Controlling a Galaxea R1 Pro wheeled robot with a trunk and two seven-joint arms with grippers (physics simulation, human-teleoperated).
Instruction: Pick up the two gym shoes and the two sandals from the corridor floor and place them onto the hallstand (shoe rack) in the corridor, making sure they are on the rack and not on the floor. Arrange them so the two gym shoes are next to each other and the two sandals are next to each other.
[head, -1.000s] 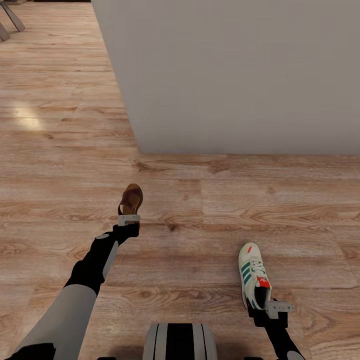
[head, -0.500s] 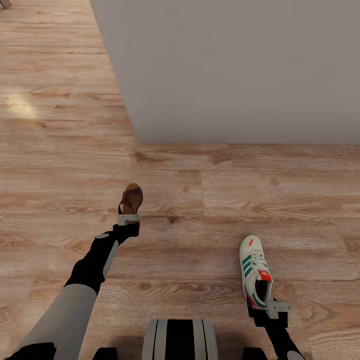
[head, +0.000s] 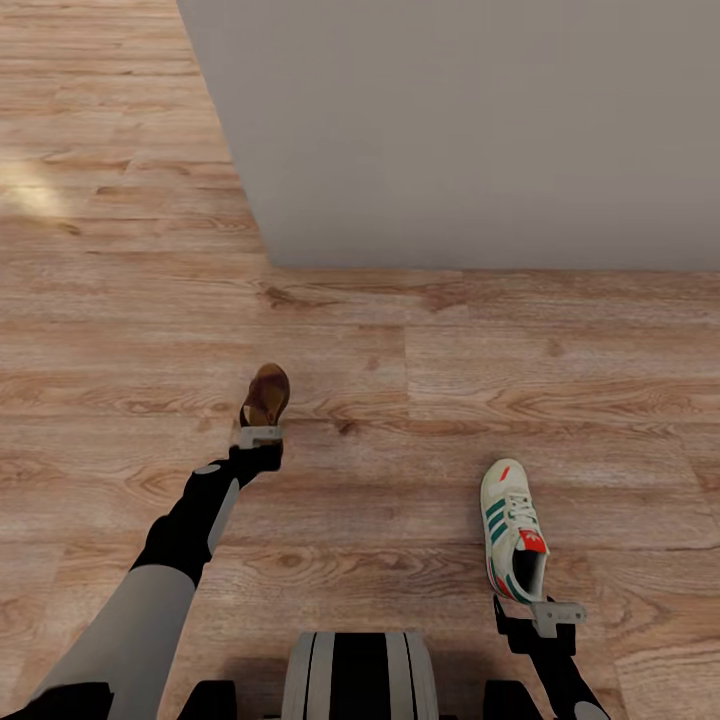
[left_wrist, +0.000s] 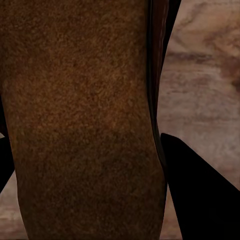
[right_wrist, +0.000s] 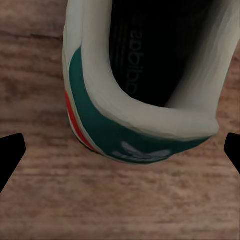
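on the floor: wood planks (head: 400, 330) ran up to a grey wall (head: 480, 130).
sandal: a brown sandal (head: 265, 394) sat at the left gripper (head: 257, 436), its footbed close between dark fingers (left_wrist: 200, 190); those jaws looked clamped on it.
sneaker: a white sneaker (head: 513, 543) lay heel-first before the right gripper (head: 540, 612), jaws spread wide, fingertips (right_wrist: 10, 155) well apart.
handling: both likely light; the sneaker's padded heel collar seemed the firmest hold, soft but springy.

Sandal (head: 266, 394) at left gripper (head: 258, 436), left of centre; gym shoe (head: 513, 530) near right, before right gripper (head: 545, 612). Wall (head: 470, 130) far, floor (head: 400, 370) beneath.
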